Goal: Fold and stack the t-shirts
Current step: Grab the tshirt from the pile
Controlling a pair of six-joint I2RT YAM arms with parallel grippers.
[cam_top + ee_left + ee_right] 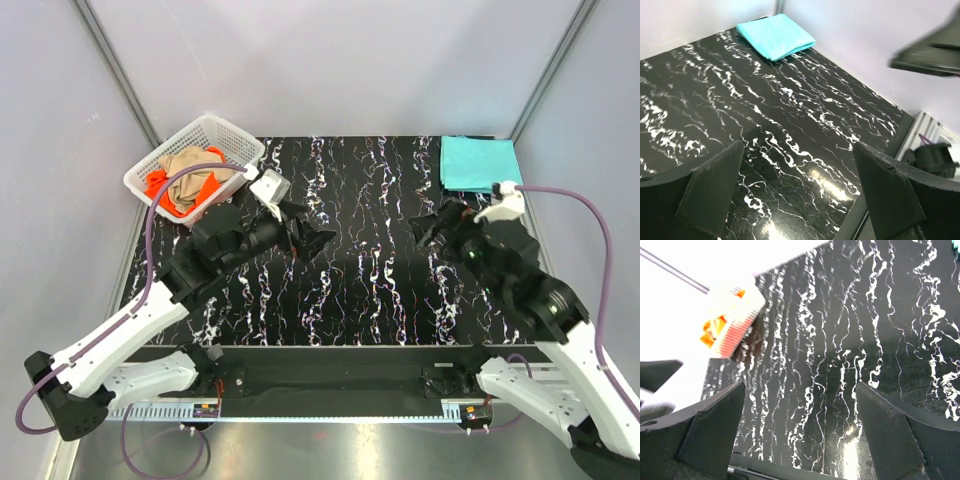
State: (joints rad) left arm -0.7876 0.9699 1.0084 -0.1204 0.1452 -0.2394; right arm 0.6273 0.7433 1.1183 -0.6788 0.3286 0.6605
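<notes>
A folded teal t-shirt lies flat at the table's far right corner; it also shows in the left wrist view. A tan t-shirt and an orange-red t-shirt lie crumpled in the white lattice basket at the far left; the basket shows blurred in the right wrist view. My left gripper is open and empty over the bare table, right of the basket. My right gripper is open and empty, in front of the teal t-shirt.
The black marbled table lies between the two grippers. Grey walls and metal corner posts close in the back and sides. A metal rail runs along the near edge by the arm bases.
</notes>
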